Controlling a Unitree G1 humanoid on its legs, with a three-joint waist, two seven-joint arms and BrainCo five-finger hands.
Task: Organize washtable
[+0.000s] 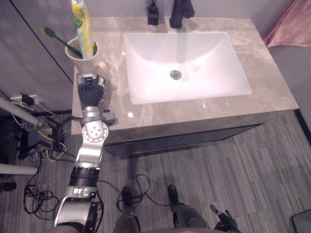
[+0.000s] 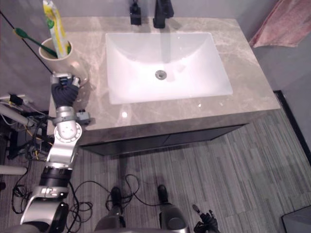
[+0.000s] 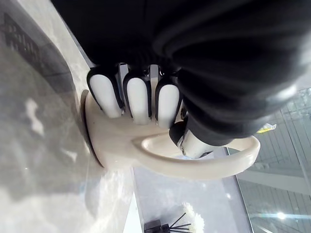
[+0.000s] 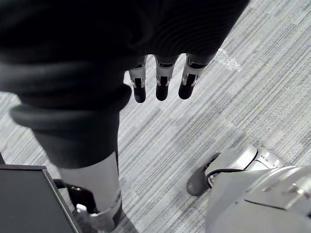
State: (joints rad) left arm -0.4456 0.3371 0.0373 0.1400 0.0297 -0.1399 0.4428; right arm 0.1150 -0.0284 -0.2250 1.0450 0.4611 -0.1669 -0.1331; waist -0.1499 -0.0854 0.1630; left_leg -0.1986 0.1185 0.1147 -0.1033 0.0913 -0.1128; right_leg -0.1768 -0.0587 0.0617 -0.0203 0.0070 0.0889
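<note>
Item: cup [image 1: 77, 56], cream, with a loop handle. It stands upright at the back left corner of the counter [image 1: 272, 92], left of the sink [image 1: 194, 68] and well apart from the faucet [image 1: 181, 12]

Contents: green toothbrush [image 1: 54, 38], leaning out to the left; yellow tube [image 1: 83, 26], standing tall above the rim

Holder: left hand [image 1: 91, 90], on the counter just in front of the cup. In the wrist view its fingers [image 3: 138, 99] press on the cup wall beside the handle and the thumb [image 3: 194, 143] is tucked through the loop, so the hand is closed on the cup at its handle

Idle: right hand [image 4: 160, 82], hanging over the floor, fingers straight and slightly apart, holding nothing

Handling, as judged: hard, glazed-looking ware that is stiff, smooth, probably slippery and breakable against stone. Weight is likely moderate. The tall tube and slanted toothbrush make it top-heavy, and either could shift or drop out if the cup tilts

Best hold: thumb through the handle loop with fingers braced on the wall. Keep it upright, lift low, set down softly
</note>
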